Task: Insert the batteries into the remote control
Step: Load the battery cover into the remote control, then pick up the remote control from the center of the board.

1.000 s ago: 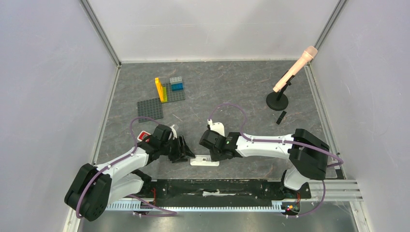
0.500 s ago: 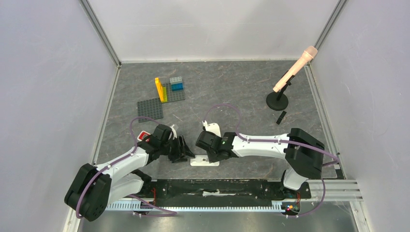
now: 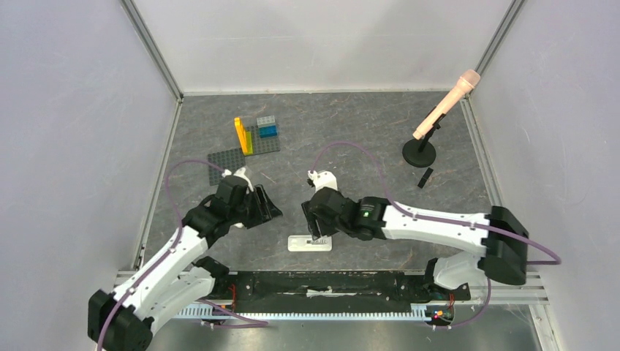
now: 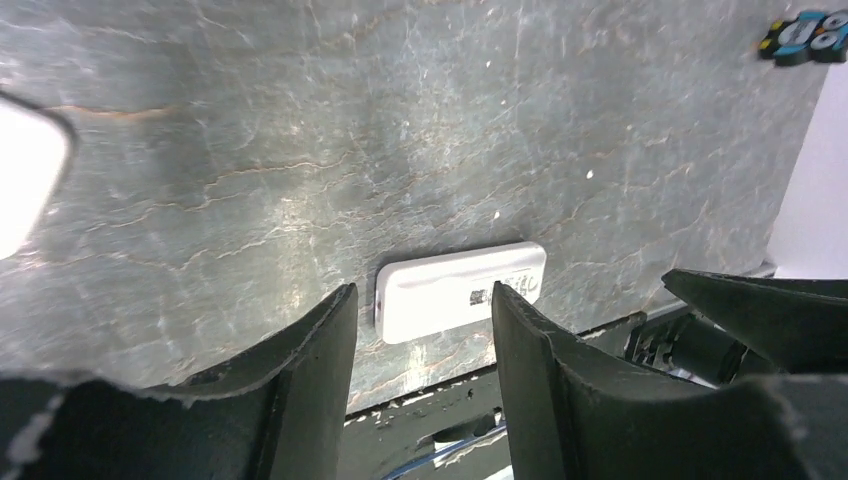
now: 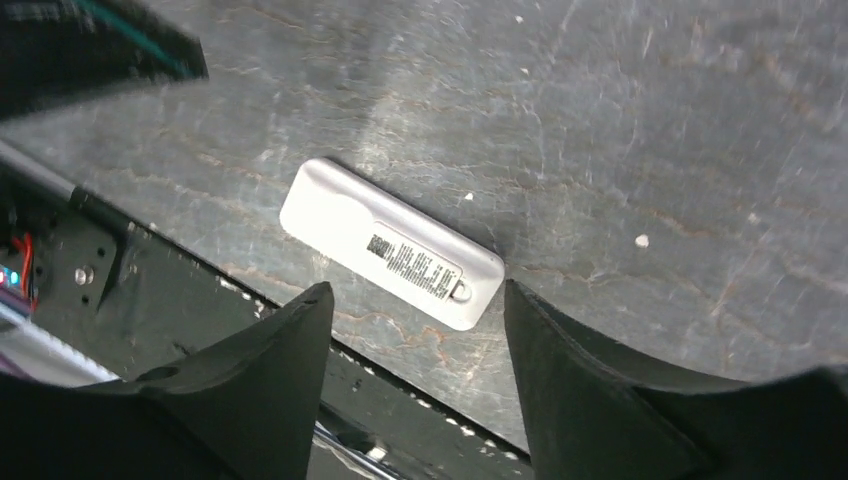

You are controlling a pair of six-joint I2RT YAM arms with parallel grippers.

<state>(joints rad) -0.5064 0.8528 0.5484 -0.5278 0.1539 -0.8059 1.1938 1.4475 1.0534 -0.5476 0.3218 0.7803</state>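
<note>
The remote control (image 3: 309, 243) is a white slab lying flat near the table's front edge, label side up with its back cover closed (image 5: 390, 243). My right gripper (image 3: 319, 231) hovers just above it, open, with nothing between its fingers (image 5: 415, 290). My left gripper (image 3: 267, 208) hangs up and to the left of the remote, also open and empty (image 4: 421, 295); the remote (image 4: 460, 290) shows beyond its fingertips. No batteries show in any view.
Grey baseplates with coloured bricks (image 3: 248, 142) sit at the back left. A microphone on a round stand (image 3: 439, 117) and a small black piece (image 3: 425, 177) are at the back right. The black mounting rail (image 3: 329, 281) runs just in front of the remote.
My right gripper's jaws have opened and it has lifted off the remote. My left gripper has drawn back from the remote's left end, up and to the left. The remote stays put.
</note>
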